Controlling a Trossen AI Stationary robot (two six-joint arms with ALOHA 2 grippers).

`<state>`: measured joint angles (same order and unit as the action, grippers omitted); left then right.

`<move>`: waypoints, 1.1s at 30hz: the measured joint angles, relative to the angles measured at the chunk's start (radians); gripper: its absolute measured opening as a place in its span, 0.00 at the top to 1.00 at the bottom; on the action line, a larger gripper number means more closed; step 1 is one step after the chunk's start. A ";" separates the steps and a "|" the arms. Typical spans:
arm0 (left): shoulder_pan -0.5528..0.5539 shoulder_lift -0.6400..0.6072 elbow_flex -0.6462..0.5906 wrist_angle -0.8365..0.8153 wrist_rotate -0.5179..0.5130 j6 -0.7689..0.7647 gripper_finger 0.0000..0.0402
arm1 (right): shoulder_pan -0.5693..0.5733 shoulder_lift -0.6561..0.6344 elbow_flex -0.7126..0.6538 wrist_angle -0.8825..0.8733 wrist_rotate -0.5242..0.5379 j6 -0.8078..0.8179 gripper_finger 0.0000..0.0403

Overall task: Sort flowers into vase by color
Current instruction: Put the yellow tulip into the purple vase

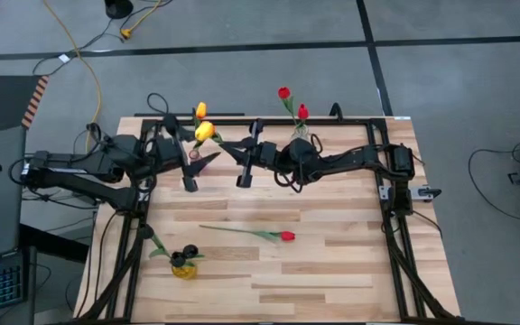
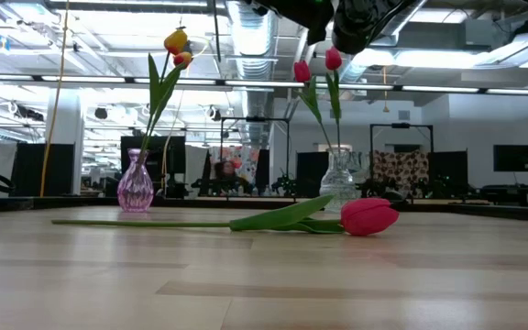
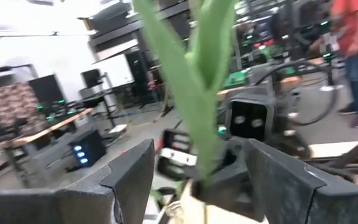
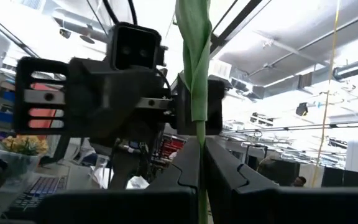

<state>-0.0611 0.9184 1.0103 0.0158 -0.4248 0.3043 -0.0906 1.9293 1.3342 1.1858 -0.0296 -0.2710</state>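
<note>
Pale wooden planks make up the worktop (image 1: 332, 271), ringed by a dark metal frame, with a bright workshop hall behind it. My right end effector (image 4: 201, 155) is clamped on a thin green stem (image 4: 194, 74), high over the far side of the worktop, and my left end effector (image 3: 194, 168) faces it with its fingers spread to either side of the same stem's long, flat leaf. I judge this to be a handover or a re-grip, so that the stem can be lowered straight into a narrow neck. The stem carries a yellow head.

The sorting shows in where things stand. Two yellow tulips (image 2: 176, 40) rise from a ribbed pink glass vase (image 2: 136, 188), and two red tulips (image 2: 334, 59) stand in a clear glass vase (image 2: 339, 179) beside it. Near the front left corner, dark tulips (image 1: 188, 253) sit in a small yellow vase (image 1: 184, 269).

One loose red tulip (image 2: 368, 216) lies flat on the wood, well apart from all three vases. Its head is smooth and egg-shaped, and its stem is wiry with a soft curved leaf. It looks light and springy, so I would grip it low on the stem.
</note>
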 joint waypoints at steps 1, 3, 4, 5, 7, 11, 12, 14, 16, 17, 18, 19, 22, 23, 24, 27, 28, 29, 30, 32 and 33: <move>0.000 0.000 0.000 0.000 0.018 -0.003 0.41 | 0.000 0.000 0.000 0.000 0.000 0.000 0.91; 0.000 0.002 0.000 0.000 0.056 -0.003 0.43 | 0.003 0.000 0.000 0.000 0.000 0.000 0.91; 0.000 0.008 0.000 0.006 0.072 -0.002 0.45 | 0.004 0.000 0.000 0.000 0.000 0.000 0.91; 0.000 0.014 0.000 0.013 0.082 0.002 0.46 | 0.005 0.000 0.000 0.000 0.000 0.000 0.91; 0.000 0.026 -0.001 0.010 0.084 0.006 0.49 | 0.007 0.000 0.000 0.000 -0.001 0.000 0.91; 0.006 0.052 -0.001 0.034 0.054 0.029 0.55 | 0.006 0.000 0.000 -0.003 -0.002 0.000 0.91; 0.006 0.053 -0.001 0.039 0.053 0.037 0.57 | 0.006 0.000 0.000 -0.003 -0.002 0.000 0.91; 0.006 0.053 -0.001 0.049 0.052 0.050 0.59 | 0.006 0.000 0.000 -0.003 -0.002 0.000 0.91; 0.006 0.050 -0.001 0.055 0.050 0.051 0.63 | 0.006 0.000 0.000 -0.003 -0.002 0.000 0.91; 0.006 0.047 -0.001 0.053 0.048 0.051 0.64 | 0.006 0.000 0.000 -0.003 -0.002 0.000 0.91; 0.006 0.045 -0.001 0.052 0.046 0.051 0.66 | 0.006 0.000 0.000 -0.003 -0.002 0.000 0.91; 0.006 0.044 -0.001 0.053 0.045 0.051 0.68 | 0.006 0.000 0.000 -0.003 -0.002 0.000 0.91; 0.006 0.043 -0.001 0.053 0.044 0.051 0.73 | 0.006 0.000 0.000 -0.003 -0.002 0.001 0.91; 0.006 0.043 -0.001 0.052 0.045 0.053 0.75 | 0.006 0.000 0.000 -0.003 -0.002 0.000 0.91; 0.006 0.043 -0.001 0.051 0.044 0.057 0.77 | 0.006 0.000 0.000 -0.003 -0.002 0.000 0.91; 0.006 0.043 -0.001 0.051 0.043 0.075 0.82 | 0.006 0.000 0.000 -0.003 -0.002 0.000 0.90; 0.006 0.043 -0.001 0.052 0.043 0.079 0.83 | 0.006 0.000 0.000 -0.003 -0.002 0.000 0.90; 0.006 0.043 -0.001 0.053 0.043 0.081 0.85 | 0.006 0.000 0.000 -0.002 -0.002 0.001 0.89; 0.006 0.043 -0.001 0.054 0.043 0.085 0.86 | 0.006 0.000 0.000 -0.002 -0.002 0.001 0.89; 0.006 0.043 -0.001 0.056 0.043 0.085 0.88 | 0.006 0.000 0.000 -0.002 -0.002 0.001 0.88; 0.006 0.043 -0.001 0.056 0.043 0.085 0.89 | 0.006 0.000 0.000 -0.002 -0.002 0.002 0.87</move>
<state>-0.0551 0.9611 1.0096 0.0719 -0.3813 0.3891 -0.0845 1.9297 1.3342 1.1835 -0.0311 -0.2695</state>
